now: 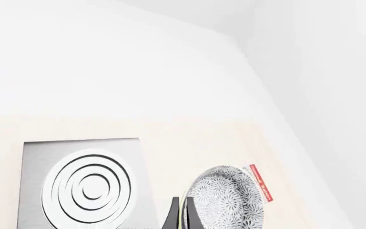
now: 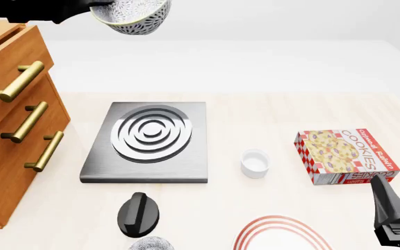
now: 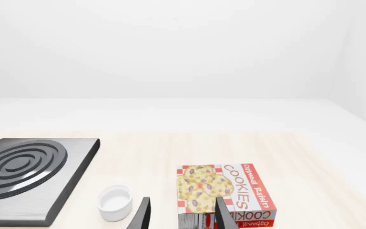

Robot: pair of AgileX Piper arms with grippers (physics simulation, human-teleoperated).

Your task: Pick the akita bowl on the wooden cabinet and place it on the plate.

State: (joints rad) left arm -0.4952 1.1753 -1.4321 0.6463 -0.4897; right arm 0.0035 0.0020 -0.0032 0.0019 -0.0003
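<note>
My left gripper (image 2: 97, 7) is shut on the rim of the akita bowl (image 2: 134, 14), a whitish bowl with fine dark speckles. It holds the bowl high in the air, tilted, just right of the wooden cabinet (image 2: 5, 130). In the left wrist view the two fingers (image 1: 173, 218) pinch the wall of the bowl (image 1: 224, 198). The plate (image 2: 283, 232), white with red rings, lies at the near table edge and is partly cut off. My right gripper (image 3: 181, 212) is open and empty, low at the near right, facing the cookie box.
A grey square stove (image 2: 148, 138) with rings lies mid-table. A small white cup (image 2: 254, 162) and a cookie box (image 2: 346, 155) sit to its right. A black rounded object (image 2: 139, 212) and another speckled item (image 2: 150, 244) lie at the near edge.
</note>
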